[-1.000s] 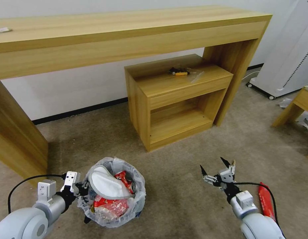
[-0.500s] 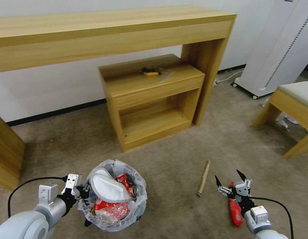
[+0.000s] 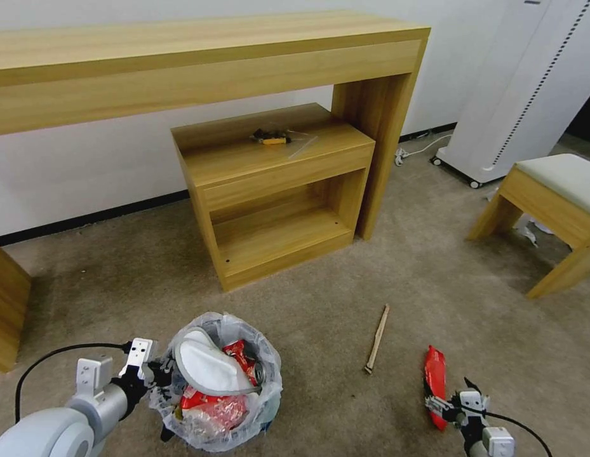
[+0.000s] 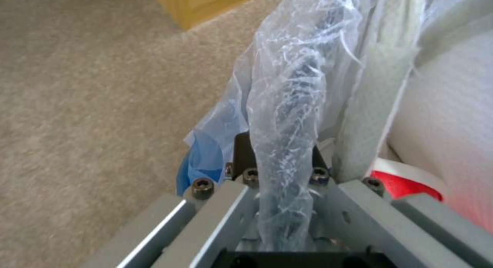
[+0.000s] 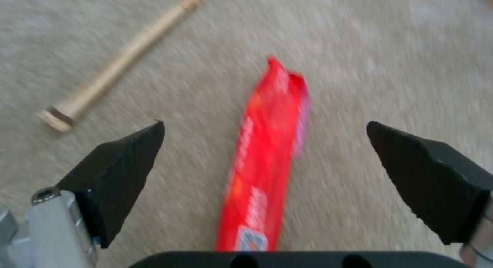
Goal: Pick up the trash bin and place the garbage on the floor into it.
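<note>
My right gripper hangs spread wide over the red wrapper on the floor, its long axis running straight out between my fingertips, while my left gripper stays out of it, clenched on the trash bin rim.

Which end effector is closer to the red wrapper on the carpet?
Right. The right end effector is open with the red wrapper lying between its fingers, while the left end effector is shut on the trash bin rim, across the floor.
</note>
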Motion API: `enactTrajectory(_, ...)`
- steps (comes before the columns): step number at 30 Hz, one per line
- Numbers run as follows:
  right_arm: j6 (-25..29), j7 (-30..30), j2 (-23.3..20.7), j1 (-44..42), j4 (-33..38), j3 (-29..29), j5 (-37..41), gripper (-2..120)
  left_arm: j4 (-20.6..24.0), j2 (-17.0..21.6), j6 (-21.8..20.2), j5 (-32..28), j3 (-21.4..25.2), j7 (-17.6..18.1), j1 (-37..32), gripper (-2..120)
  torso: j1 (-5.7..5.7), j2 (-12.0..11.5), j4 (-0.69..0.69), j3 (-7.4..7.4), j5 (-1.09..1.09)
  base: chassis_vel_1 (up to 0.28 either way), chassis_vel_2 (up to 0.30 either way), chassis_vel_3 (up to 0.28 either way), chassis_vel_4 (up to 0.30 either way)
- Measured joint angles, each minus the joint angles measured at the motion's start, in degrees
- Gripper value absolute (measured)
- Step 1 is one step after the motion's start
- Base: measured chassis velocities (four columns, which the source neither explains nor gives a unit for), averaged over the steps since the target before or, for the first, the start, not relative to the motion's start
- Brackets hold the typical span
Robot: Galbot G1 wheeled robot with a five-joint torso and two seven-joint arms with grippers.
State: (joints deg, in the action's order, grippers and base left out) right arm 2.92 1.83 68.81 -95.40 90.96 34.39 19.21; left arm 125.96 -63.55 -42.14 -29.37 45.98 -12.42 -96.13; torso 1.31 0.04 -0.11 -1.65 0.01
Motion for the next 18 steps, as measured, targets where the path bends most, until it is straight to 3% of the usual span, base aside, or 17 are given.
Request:
enactTrajectory(4,-0.3,-1.8,-0.4,1.8,-3.2,-0.3,2.9,100,-0.2,0.1,0.0,0.0,0.0,-0.4,0.0,0,0.0,0.0,-0.01,0.0,0.0,-0.079,-0.06,-0.061,-0.063)
enactTrajectory(8,-0.9,-7.8,-0.6,5.1,-7.3,-0.8,7.0,100,-0.3,0.2,0.0,0.0,0.1,-1.0,-0.1,0,0.0,0.0,-0.03,0.0,0.01,-0.059,-0.073,-0.067,-0.052)
enactTrajectory(10,-0.8,-11.4,-0.5,7.5,-10.2,-1.0,7.2,100,-0.2,0.2,0.0,-0.1,0.1,-1.1,-0.1,0,0.0,0.0,-0.02,0.0,0.0,0.0,0.0,0.0,0.0)
enactTrajectory(16,-0.4,-13.9,0.2,12.7,-15.7,-2.4,6.0,100,0.2,0.1,0.0,-0.1,0.3,-1.1,-0.6,0,0.0,0.0,0.02,0.0,0.01,0.0,0.0,0.0,0.0)
enactTrajectory(18,-1.8,-14.0,0.4,14.1,-16.9,-3.0,5.2,93,0.4,0.1,0.0,-0.1,0.5,-1.1,-0.9,0,0.0,0.0,0.01,0.0,0.0,0.0,0.0,0.0,0.0)
